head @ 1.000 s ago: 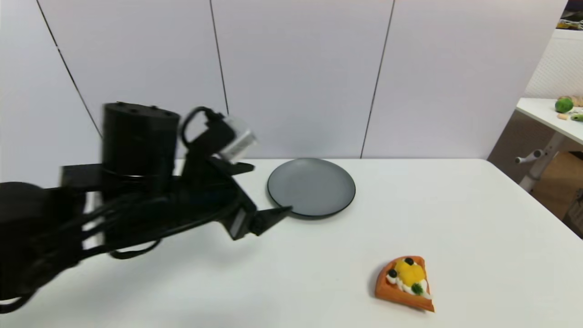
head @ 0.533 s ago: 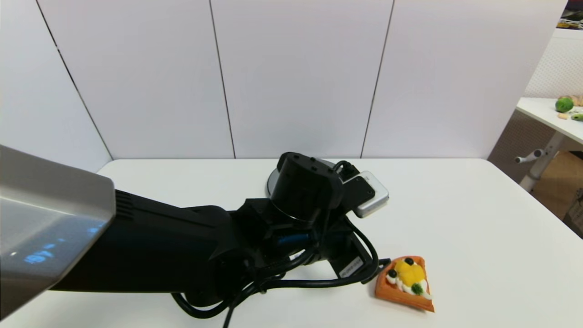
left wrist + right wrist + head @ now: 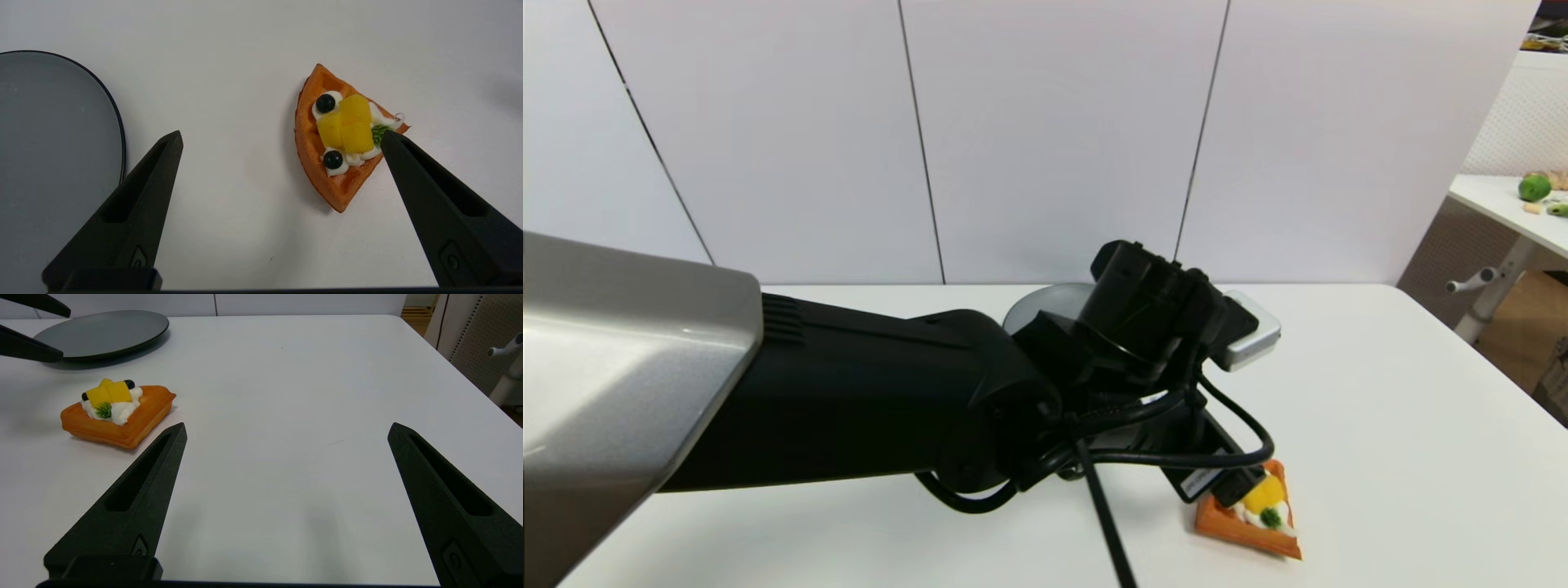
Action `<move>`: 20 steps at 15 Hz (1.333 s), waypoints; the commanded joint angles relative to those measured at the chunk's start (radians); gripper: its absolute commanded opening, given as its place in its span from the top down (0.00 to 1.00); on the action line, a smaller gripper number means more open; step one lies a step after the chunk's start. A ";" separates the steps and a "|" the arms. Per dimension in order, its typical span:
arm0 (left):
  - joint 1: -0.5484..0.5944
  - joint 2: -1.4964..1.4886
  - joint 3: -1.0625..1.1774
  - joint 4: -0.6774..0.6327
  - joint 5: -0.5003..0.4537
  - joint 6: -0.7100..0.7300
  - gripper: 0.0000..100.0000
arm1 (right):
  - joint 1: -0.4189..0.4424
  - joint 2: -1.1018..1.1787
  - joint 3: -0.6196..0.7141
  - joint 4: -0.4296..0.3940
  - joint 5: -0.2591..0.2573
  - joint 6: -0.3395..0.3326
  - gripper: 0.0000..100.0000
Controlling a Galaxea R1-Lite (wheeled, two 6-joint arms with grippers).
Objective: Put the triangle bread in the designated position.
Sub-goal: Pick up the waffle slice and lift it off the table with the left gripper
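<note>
Two grippers stand open. Nearest the robot, at 5 o'clock on the table (image 3: 1380,392), the bread (image 3: 1241,527) lies flat. The left gripper (image 3: 282,143) hovers right above it, empty, the bread nearer one finger than the other, its long axis running roughly along the fingers. The right gripper (image 3: 286,430) idles low beside it. Farther off, at 12 o'clock, sits the plate (image 3: 102,332).
</note>
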 commanded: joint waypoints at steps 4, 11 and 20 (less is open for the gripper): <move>-0.092 0.167 -0.304 0.231 0.000 -0.192 0.00 | 0.000 0.002 0.002 -0.001 0.000 0.001 0.00; -0.118 0.240 -0.358 0.308 0.137 -0.215 0.00 | 0.000 0.002 0.002 -0.001 0.000 0.000 0.00; -0.118 0.273 -0.402 0.320 0.181 -0.215 0.00 | 0.000 0.002 0.002 -0.001 0.000 0.000 0.00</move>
